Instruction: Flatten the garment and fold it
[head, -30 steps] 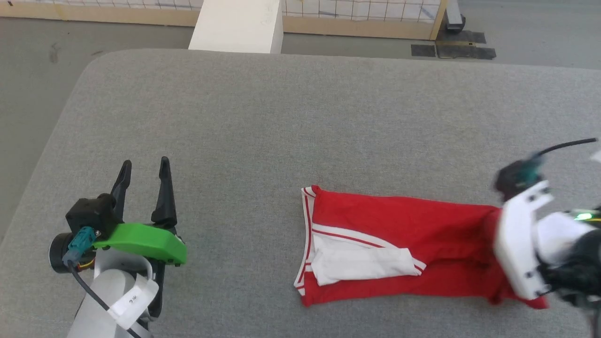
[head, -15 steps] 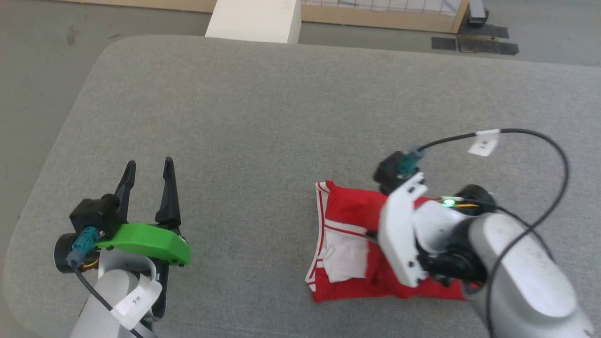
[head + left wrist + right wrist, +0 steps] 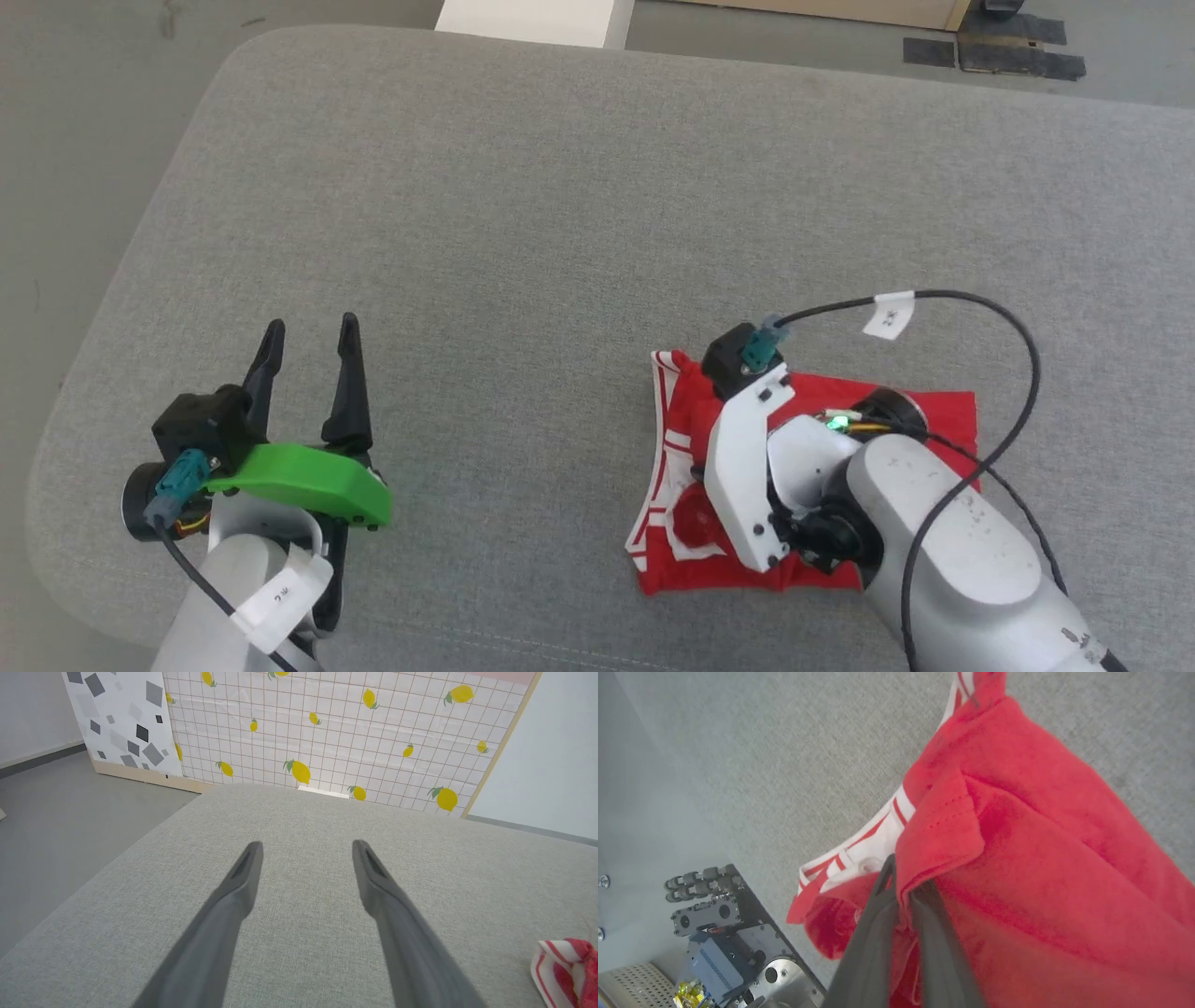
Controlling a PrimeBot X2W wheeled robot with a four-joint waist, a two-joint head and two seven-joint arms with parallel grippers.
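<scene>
Folding looks part done: garment (image 3: 920, 411) lies compact, one end doubled over, under right pincer (image 3: 906, 877), which is clenched on red hem (image 3: 943, 821). Left pincer (image 3: 308, 341) released, well apart, over bare cushion (image 3: 560, 233). Remaining, likely: lay hem flat, let go, smooth.

Left gripper (image 3: 313, 325) lower left, jaws apart, over grey cushion (image 3: 523, 233). Right arm (image 3: 934, 532) lies over the red garment (image 3: 948, 415), which is bunched under it. Striped trim along garment's left edge.
</scene>
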